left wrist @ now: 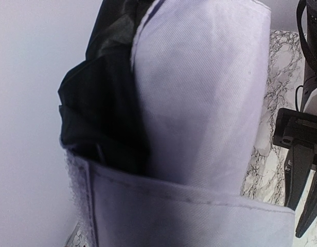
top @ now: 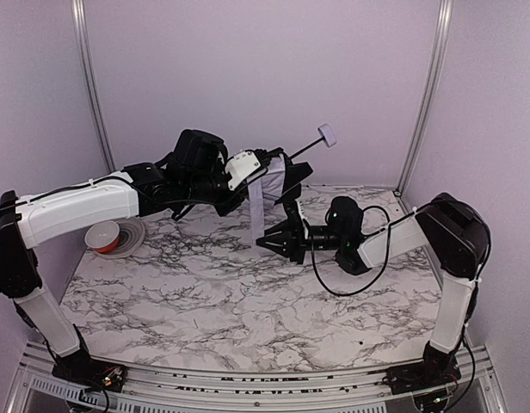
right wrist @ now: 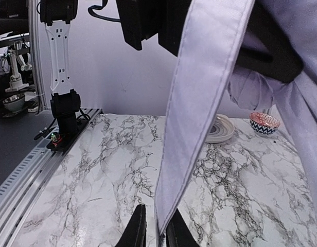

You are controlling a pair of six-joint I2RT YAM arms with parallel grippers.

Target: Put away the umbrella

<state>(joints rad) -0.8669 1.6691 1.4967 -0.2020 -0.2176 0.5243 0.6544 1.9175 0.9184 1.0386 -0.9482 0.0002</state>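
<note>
Right gripper [right wrist: 155, 234] sits low over the marble table [top: 205, 310], jaws narrow and closing on the tip of the hanging strap [right wrist: 199, 103]. Behind it, I see the left gripper [top: 261, 172] clamped on the folded umbrella [top: 276, 182], held in the air, with its handle [top: 327, 135] pointing up toward the back wall.

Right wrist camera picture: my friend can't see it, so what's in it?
A lavender strap hangs from the umbrella down between the fingertips of the right gripper. Below is a marble table with a patterned bowl.
</note>
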